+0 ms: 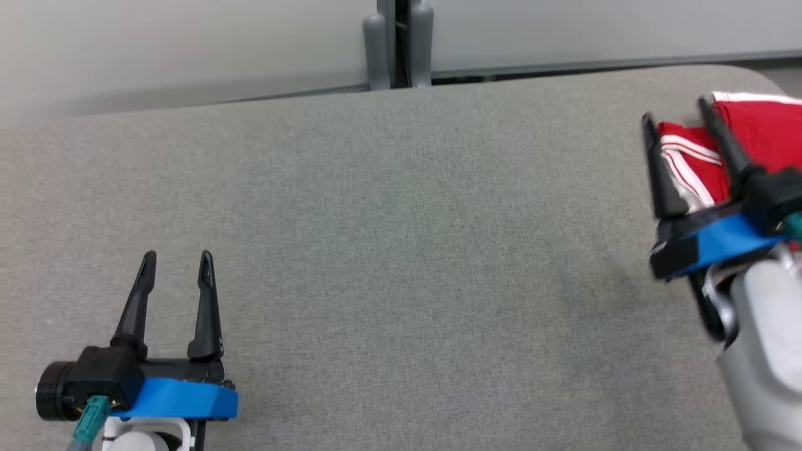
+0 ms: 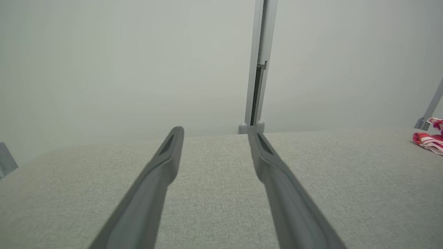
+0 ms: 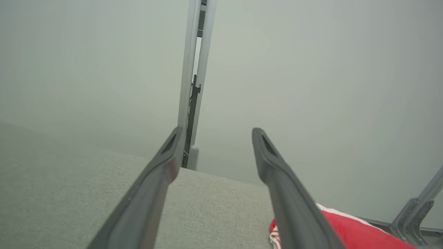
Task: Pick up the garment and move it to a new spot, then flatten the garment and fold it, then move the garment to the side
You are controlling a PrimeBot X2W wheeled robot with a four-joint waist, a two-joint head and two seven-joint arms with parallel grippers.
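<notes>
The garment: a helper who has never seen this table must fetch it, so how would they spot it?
Start at the wide grey fabric-covered table. Go to its far right corner, by the open right tool. There lies the garment, a red cloth with white stripes, the only red thing on the grey.

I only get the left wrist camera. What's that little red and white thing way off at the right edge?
Observer: A red garment with white stripes, lying at the far right corner of the grey table.
Operator: Is the other hand grabbing it?
Observer: No. The right gripper is open at its left edge, and the right wrist view shows bare table between its fingers.
Operator: How far is my hand from it?
Observer: The left gripper sits at the table's near left, with the whole grey stretch between it and the garment.
</notes>
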